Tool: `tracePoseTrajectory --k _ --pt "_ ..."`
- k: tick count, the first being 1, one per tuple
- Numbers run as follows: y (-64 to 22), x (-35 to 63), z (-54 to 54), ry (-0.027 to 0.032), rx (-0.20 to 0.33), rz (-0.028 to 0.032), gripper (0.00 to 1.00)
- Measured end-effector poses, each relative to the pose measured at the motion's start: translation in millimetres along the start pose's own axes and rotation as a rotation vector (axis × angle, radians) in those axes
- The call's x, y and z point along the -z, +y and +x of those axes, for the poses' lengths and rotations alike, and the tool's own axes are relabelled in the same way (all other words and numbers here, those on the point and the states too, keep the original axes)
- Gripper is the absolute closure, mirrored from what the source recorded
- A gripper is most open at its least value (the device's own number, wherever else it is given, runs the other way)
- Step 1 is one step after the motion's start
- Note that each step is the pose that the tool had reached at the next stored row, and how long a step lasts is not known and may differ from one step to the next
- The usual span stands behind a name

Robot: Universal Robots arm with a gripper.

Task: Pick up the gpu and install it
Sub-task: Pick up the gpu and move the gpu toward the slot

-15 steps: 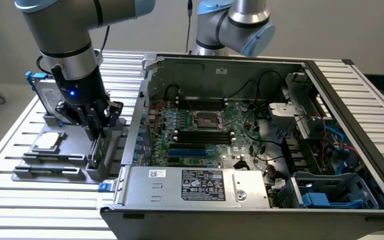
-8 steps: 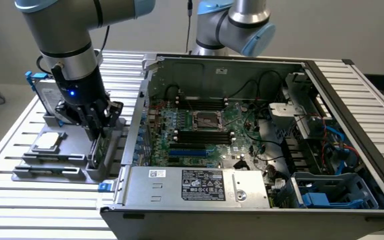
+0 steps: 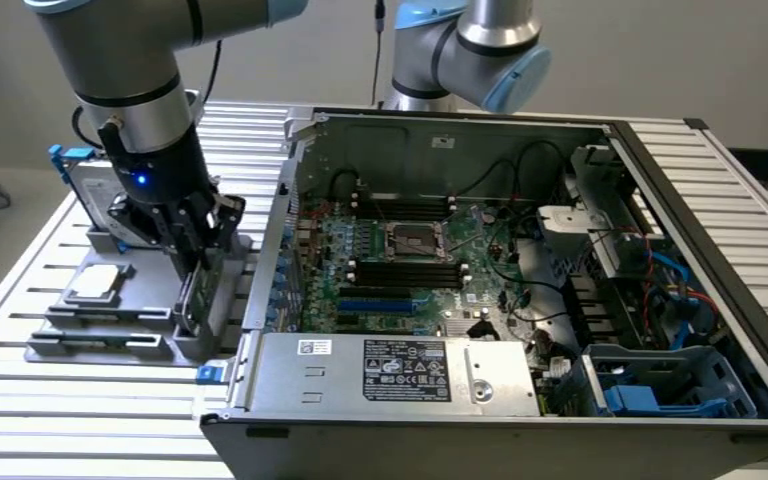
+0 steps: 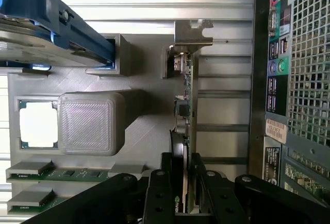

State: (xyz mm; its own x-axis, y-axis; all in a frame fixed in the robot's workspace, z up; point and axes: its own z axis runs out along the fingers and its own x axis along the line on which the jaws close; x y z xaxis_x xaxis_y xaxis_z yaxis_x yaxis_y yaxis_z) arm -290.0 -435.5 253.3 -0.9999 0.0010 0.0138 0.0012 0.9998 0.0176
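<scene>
The thin green circuit-board gpu [image 4: 188,98], with its silver stamped-metal end bracket [image 4: 193,32], is being held upright on its edge in a slot of the matte grey, ridged plastic holder tray [image 3: 104,342] [image 4: 149,77]. The tray is being carried by the ribbed aluminium bench [image 3: 11,285] [image 4: 154,7], just beside the open black computer case [image 3: 491,125] [image 4: 304,54], on the exterior view's left. The card [image 3: 185,300] is being gripped by the black gripper [image 3: 192,262] [image 4: 184,163]: its blocky, bolted fingers [image 4: 168,185] are being pressed against both faces of the board, one of them against the black rounded cooler, so they are clamped on the gpu. The card's lower edge is being kept inside the tray slot.

On the same tray, a silver hard drive with glossy blue rails [image 3: 84,185] [image 4: 46,28] is being propped on edge, a square processor with a bright metal lid [image 3: 100,283] [image 4: 38,123] is being cradled flat in a recess, and green memory sticks [image 4: 62,171] are being stored upright. Inside the case, the large green motherboard [image 3: 398,255] is being shown lying flat, with a silver boxy power supply [image 3: 398,370] mounted along the near wall.
</scene>
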Motion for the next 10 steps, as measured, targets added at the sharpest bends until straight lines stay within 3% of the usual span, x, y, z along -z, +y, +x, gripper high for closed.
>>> tracePoseTrajectory --k 4,10 --pt "0.3 12.7 0.2 -0.0001 0.0 -0.0076 0.74" --pt "0.5 39.4 0.6 -0.0001 0.0 -0.0099 0.74"
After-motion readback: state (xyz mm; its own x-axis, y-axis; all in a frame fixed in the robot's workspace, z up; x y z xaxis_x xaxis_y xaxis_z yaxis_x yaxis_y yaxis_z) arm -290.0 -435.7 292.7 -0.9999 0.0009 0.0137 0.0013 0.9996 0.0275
